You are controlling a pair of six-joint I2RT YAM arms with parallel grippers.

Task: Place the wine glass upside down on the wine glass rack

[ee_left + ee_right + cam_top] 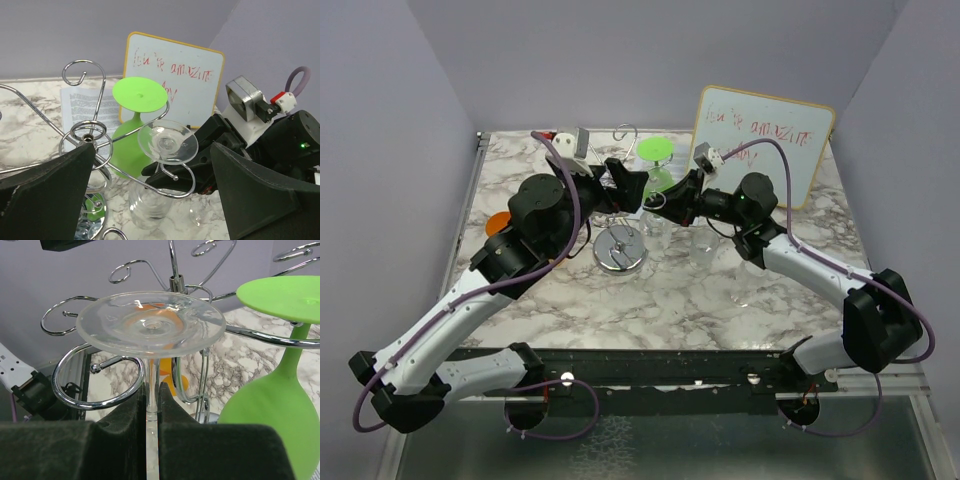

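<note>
The clear wine glass (pixel 150 322) is held upside down, stem upright, by the right gripper (pixel 152 405) clamped on that stem, just beside a curled loop of the wine glass rack (pixel 260 335), while the left gripper (pixel 625 183) is spread wide, empty.

Red handwriting on the whiteboard (pixel 195 100), at the far right corner of the table (pixel 700 300). Top line only partly readable: something like "amazin", with the first word too scribbly to tell. One short word below, ending in "ey". Tiny printed lines on a paper sheet (pixel 80 107) by the far edge, too small to read.
</note>
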